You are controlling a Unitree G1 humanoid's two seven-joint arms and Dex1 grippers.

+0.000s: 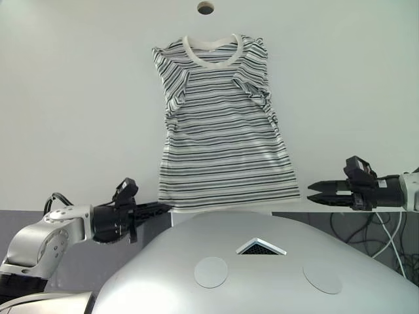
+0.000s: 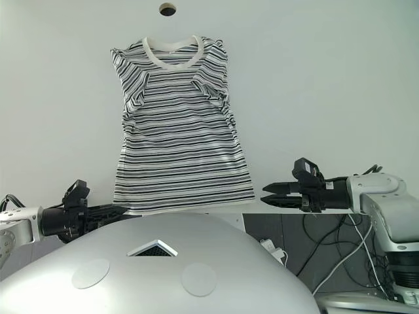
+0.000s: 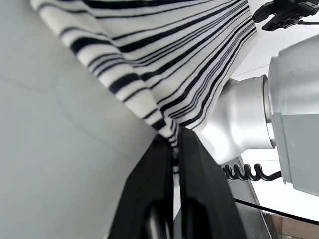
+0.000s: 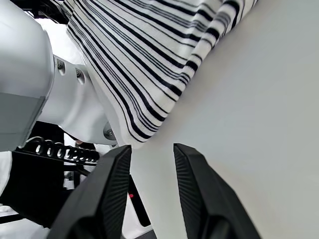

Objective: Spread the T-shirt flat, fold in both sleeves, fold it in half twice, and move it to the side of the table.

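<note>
At the near left, the left gripper (image 3: 175, 136) had its fingers (image 3: 158, 164) pressed together, pinching the lower-left hem corner of the T-shirt (image 1: 222, 124). The striped T-shirt lay spread on the white desk (image 1: 78, 98), collar at the far side and hem along the near edge, with rumpled folds at both sleeves. A round dark hole (image 1: 205, 8) sat beyond the collar. Right of the hem, the right gripper (image 4: 152, 148) hung with fingers (image 4: 117, 172) spread, just beside the lower-right corner without touching it
</note>
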